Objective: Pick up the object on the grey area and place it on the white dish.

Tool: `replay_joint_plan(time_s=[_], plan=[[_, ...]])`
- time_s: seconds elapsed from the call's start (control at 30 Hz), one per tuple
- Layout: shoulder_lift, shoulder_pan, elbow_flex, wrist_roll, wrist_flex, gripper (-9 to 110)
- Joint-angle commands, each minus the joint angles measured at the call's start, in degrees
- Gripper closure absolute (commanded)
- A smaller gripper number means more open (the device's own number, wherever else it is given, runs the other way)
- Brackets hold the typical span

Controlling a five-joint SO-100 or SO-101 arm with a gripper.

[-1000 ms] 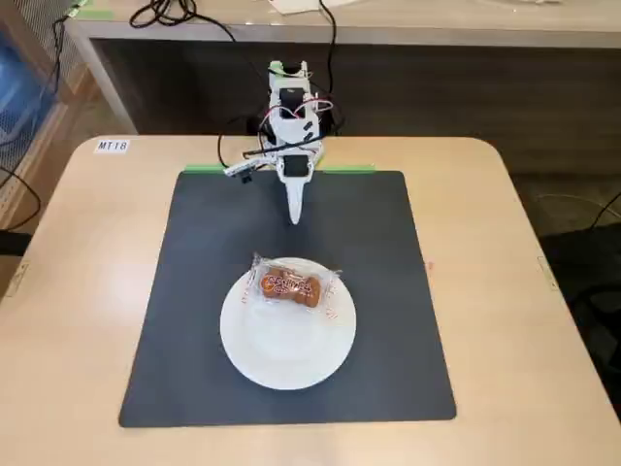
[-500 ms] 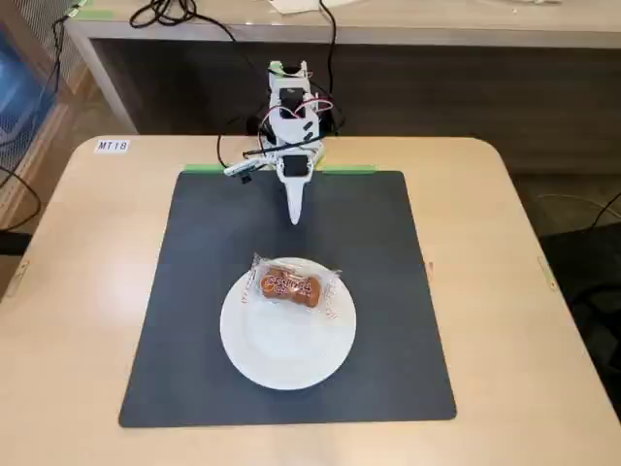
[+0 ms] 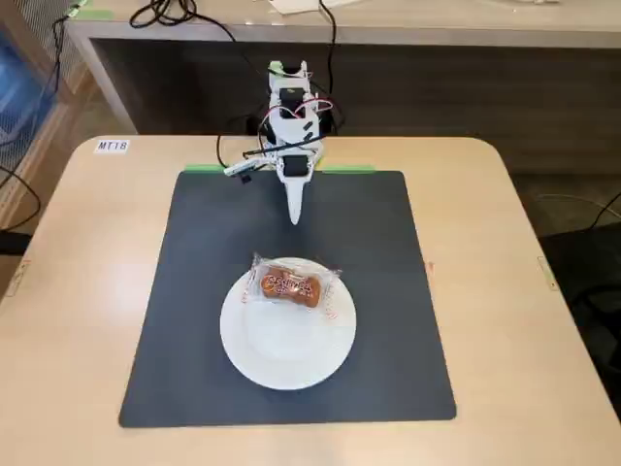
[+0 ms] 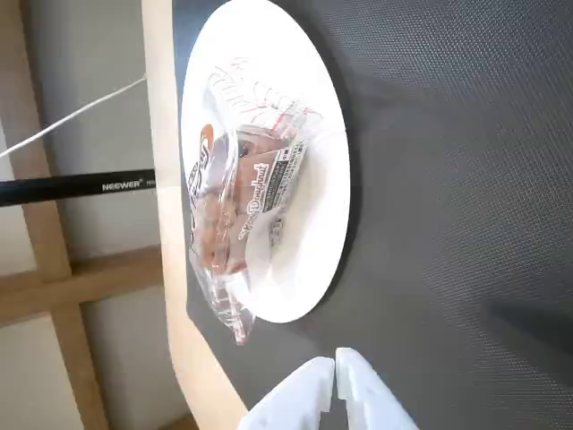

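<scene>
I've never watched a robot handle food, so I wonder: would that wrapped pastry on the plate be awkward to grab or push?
Probably a little. The pastry sits in a crinkly clear wrapper that looks slick, so fingers might slip or catch only loose film. It looks small beside the white plate, so likely light and easily nudged. Being oblong and lying flat, it seems unlikely to roll.

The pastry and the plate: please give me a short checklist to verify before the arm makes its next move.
1. Pastry lies on the plate: ok.
2. Pastry fully inside the rim: not ok, the wrapper overhangs the far edge.
3. Gripper free of the pastry, fingers together: ok.
4. Plate sits wholly on the mat: ok.
5. Arm drawn back near its base, clear of the plate: ok.
</scene>
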Motion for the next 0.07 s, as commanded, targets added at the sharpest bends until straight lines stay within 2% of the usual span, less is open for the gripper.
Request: replay_joint_plan(time_s=[0.0, 0.03], plan=[[1.3, -0.3, 4.3, 0.0, -0.5, 101], [1.3, -0.3, 4.3, 0.0, -0.5, 101]])
